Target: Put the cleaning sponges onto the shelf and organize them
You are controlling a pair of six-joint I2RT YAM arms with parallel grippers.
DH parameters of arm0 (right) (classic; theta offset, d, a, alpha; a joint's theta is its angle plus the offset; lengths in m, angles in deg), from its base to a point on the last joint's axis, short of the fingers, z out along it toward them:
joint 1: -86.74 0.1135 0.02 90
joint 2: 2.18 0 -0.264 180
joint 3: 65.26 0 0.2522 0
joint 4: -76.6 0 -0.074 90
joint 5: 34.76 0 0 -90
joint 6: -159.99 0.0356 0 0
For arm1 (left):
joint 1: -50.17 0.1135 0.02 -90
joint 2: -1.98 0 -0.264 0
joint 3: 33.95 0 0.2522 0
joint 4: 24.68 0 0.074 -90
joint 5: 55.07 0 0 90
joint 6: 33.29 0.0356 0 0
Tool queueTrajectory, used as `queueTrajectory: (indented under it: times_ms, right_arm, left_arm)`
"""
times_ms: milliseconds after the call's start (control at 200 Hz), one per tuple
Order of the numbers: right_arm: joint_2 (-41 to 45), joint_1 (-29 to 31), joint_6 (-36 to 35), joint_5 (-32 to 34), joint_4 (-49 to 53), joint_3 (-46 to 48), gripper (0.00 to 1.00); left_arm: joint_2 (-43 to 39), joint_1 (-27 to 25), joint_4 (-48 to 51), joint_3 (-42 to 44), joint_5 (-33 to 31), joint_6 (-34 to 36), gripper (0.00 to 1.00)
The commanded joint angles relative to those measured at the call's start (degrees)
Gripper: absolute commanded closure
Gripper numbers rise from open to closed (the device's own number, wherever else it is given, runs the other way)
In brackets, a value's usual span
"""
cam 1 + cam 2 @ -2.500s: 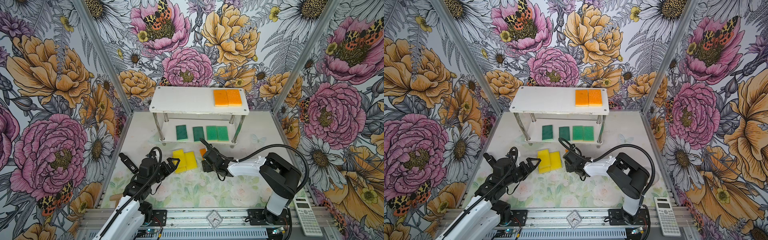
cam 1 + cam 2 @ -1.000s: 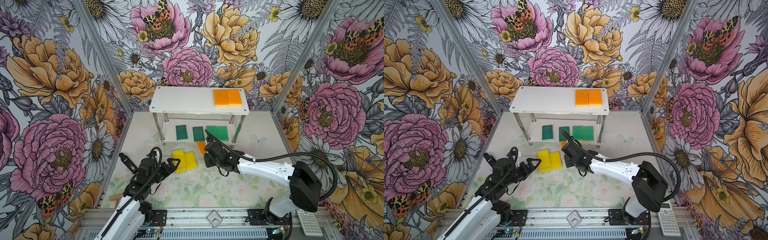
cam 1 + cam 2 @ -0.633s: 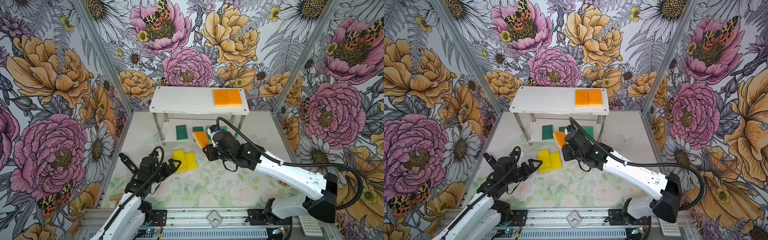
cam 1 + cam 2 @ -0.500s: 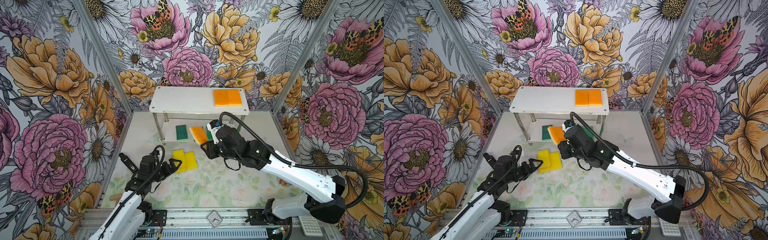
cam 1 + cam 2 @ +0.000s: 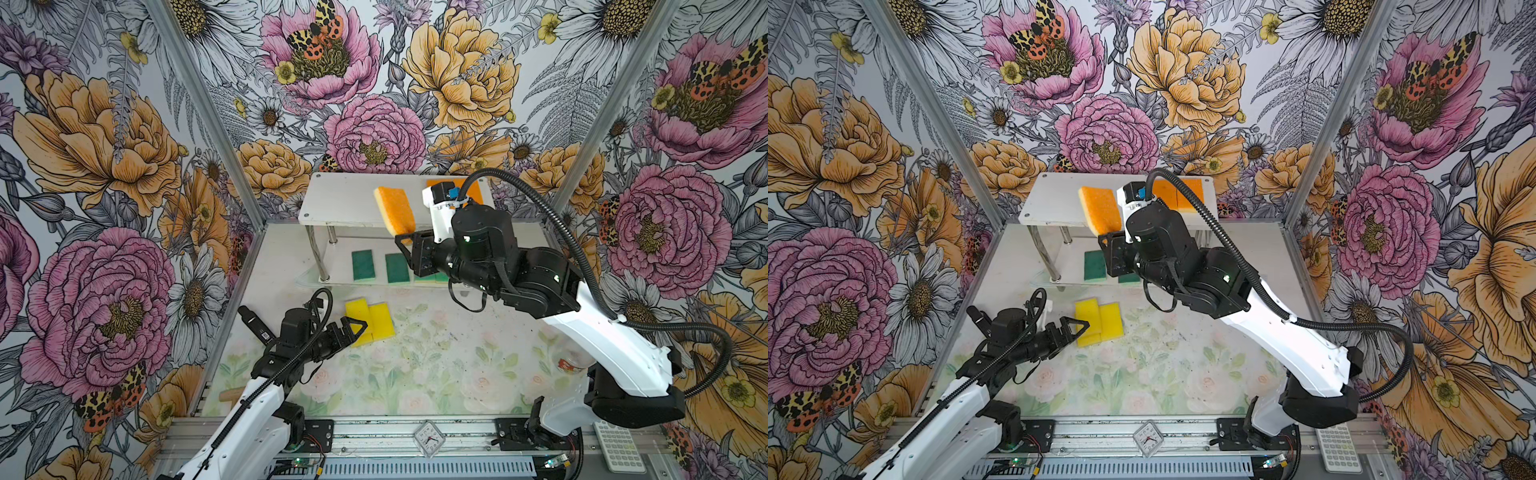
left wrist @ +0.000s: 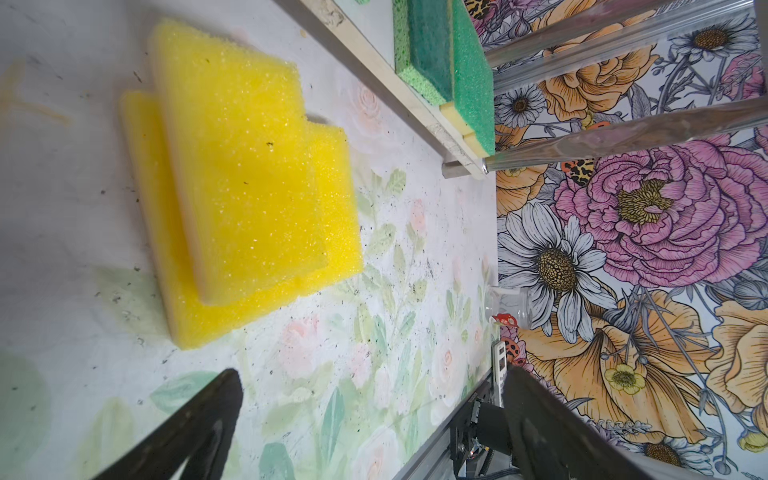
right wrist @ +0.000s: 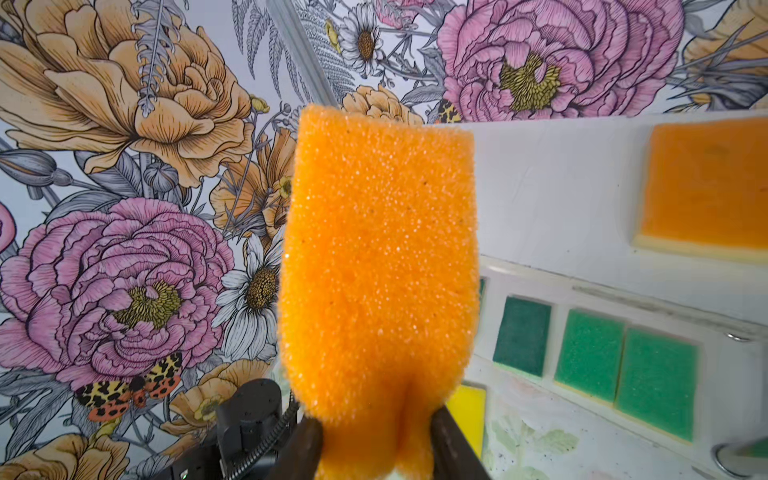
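My right gripper [image 7: 376, 432] is shut on an orange sponge [image 7: 378, 266], squeezing its lower end. In both top views that sponge [image 5: 395, 210] hangs raised and tilted at the front edge of the shelf's top board [image 5: 340, 199], left of two orange sponges [image 5: 1177, 193] lying there. Several green sponges [image 7: 590, 353] lie in a row on the lower board. Overlapping yellow sponges [image 6: 249, 178] lie on the table before the shelf. My left gripper [image 6: 372, 382] stands open and empty just short of them, low over the table [image 5: 349, 328].
Floral walls close in the left, back and right sides. A clear plastic bottle [image 6: 511, 307] lies at the table's right edge. A calculator [image 5: 619, 446] and a small clock [image 5: 429, 438] sit on the front rail. Chrome shelf legs [image 5: 318, 259] stand behind the yellow sponges.
My right gripper has lifted the orange sponge from the table beside the yellow ones up and back to the height of the top board. The left arm has barely moved.
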Motion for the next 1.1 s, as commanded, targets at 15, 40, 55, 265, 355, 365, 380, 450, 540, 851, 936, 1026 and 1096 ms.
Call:
queueTrajectory:
  times_ms: [15,40,55,265,355,365,380,450,540,851,936,1026,1096]
  right_arm:
    - [-4.9,-1.4,-3.0,10.4,1.8,-6.5,0.61]
    - [-5.9,-2.0,-2.8,11.1,1.9,-7.7,0.61]
    - [-6.4,-2.4,-2.5,11.5,2.0,-8.4,0.61]
    - [-13.6,-7.4,0.2,12.6,2.3,-14.5,0.61]
    - [-15.7,-9.6,1.2,11.5,2.3,-15.2,0.6]
    - [-15.9,-9.8,1.4,11.1,2.3,-15.2,0.6]
    - [-16.2,-10.2,1.6,10.7,2.2,-15.3,0.6]
    - [-17.8,-11.0,1.9,10.2,2.2,-15.9,0.6]
    - [-19.2,-11.4,1.9,9.8,2.3,-16.6,0.6]
    - [-20.8,-13.8,2.2,6.6,2.6,-15.1,0.59]
    - [-21.0,-15.6,2.2,5.4,2.6,-14.7,0.59]
    - [-21.4,-16.0,2.2,5.5,2.6,-14.6,0.59]
    - [-21.7,-16.5,2.3,5.0,2.6,-14.6,0.59]
  left_arm:
    - [-0.4,0.6,-2.0,-0.8,1.4,1.2,0.01]
    - [-0.3,0.6,-2.0,-0.7,1.4,1.2,0.01]
    - [-0.3,0.7,-2.0,-0.7,1.5,1.2,0.01]
    - [0.0,0.7,-2.2,-1.0,1.7,1.3,0.01]
    - [0.0,0.7,-2.2,-0.9,1.8,1.2,0.01]
    - [0.0,0.7,-2.2,-0.9,1.8,1.3,0.01]
    - [0.0,0.7,-2.2,-0.9,1.8,1.3,0.01]
    - [0.1,0.7,-2.2,-0.8,2.0,1.2,0.01]
    - [0.0,0.7,-2.2,-0.8,2.0,1.1,0.01]
    - [-0.3,0.7,-2.2,-0.6,1.8,1.0,0.01]
    - [-0.3,0.7,-2.1,-0.6,1.8,1.1,0.01]
    - [-0.2,0.7,-2.2,-0.6,1.7,1.1,0.01]
    - [-0.1,0.7,-2.2,-0.6,1.7,1.1,0.01]
